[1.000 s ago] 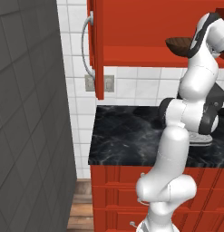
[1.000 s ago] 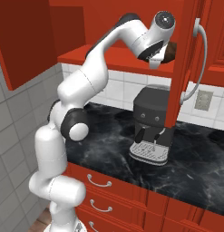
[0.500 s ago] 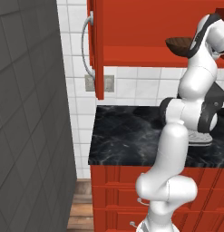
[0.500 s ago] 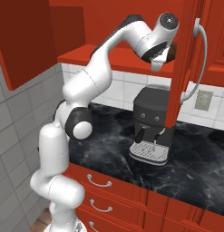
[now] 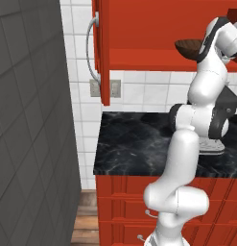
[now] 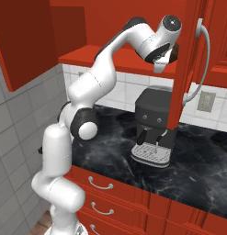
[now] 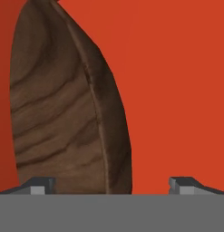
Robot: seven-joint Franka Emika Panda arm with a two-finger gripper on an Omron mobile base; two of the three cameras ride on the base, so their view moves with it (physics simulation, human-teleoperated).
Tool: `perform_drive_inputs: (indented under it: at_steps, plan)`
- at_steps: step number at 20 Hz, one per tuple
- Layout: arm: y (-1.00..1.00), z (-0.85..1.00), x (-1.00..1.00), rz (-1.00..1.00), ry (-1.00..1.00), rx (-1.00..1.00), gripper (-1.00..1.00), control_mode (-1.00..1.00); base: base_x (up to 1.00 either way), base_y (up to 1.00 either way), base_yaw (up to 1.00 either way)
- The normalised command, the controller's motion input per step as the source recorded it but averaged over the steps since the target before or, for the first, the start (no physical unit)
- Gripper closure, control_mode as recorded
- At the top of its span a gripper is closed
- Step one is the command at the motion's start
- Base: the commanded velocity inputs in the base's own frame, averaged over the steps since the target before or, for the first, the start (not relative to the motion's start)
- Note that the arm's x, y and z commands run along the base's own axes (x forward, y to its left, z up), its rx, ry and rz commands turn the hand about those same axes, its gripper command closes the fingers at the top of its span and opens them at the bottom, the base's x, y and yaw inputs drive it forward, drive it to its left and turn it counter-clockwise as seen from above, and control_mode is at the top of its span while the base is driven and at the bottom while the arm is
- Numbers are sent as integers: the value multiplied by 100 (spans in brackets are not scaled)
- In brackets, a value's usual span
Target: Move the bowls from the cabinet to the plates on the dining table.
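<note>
A dark brown wooden bowl (image 5: 188,46) rests on the red shelf (image 5: 148,60) of the open cabinet (image 5: 139,24). In the hand view the bowl (image 7: 63,104) looms close, turned on edge by the camera's roll. Its rim runs up between my two fingertips (image 7: 38,186). My gripper (image 7: 112,186) is open, with the bowl's rim and right side between the jaws, and I cannot tell whether they touch it. My hand (image 5: 219,33) is raised to shelf height beside the bowl. The plates and the dining table are out of view.
The open cabinet door (image 5: 103,53) with its curved silver handle hangs left of the shelf. Another door (image 6: 188,69) stands right of my hand. A black coffee machine (image 6: 154,124) sits on the black marble counter (image 6: 202,160) below. A grey tiled wall (image 5: 29,120) is at left.
My hand has edged slightly closer to the wooden bowl. The bowl has not moved, and the jaws stay wide.
</note>
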Motion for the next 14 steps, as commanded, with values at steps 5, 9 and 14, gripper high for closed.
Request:
perform_drive_inputs:
  at_steps: [5,9,14]
  plan:
    - [0,0,10,0,0,0,-100,-100,0,0,0]
    - [0,0,0,0,0,0,100,-100,0,0,0]
    - [0,0,0,0,0,0,100,-100,0,0,0]
